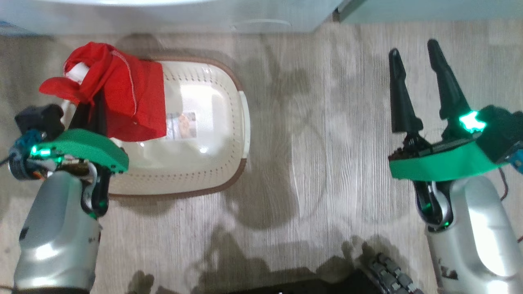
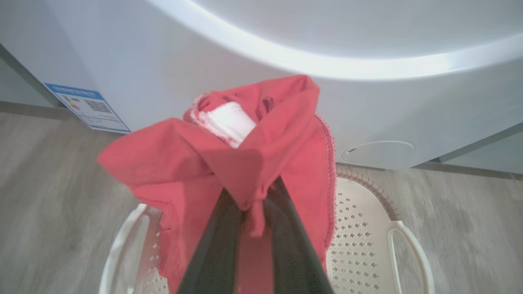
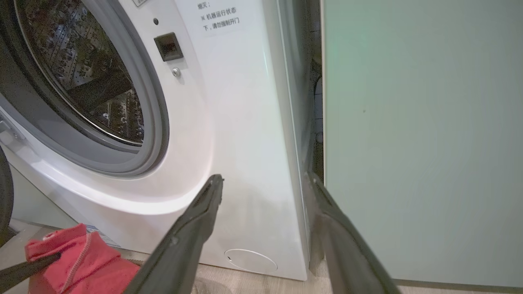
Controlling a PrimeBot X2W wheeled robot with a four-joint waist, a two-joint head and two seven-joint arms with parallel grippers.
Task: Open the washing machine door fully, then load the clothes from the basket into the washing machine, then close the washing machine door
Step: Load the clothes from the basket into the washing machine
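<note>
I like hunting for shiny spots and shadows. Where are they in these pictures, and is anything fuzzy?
Head view: white glare on the basket floor, and soft grey arm shadows across the wooden floor. Left wrist view: a bright streak runs along the washing machine, and the left tool, so near the camera, looks fuzzy. Right wrist view: the machine's white front shines, and its side edge leans.

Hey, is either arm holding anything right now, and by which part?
The left gripper pinches the red clothes by a bunched fold, over the basket. The right gripper is open, holding nothing.
</note>
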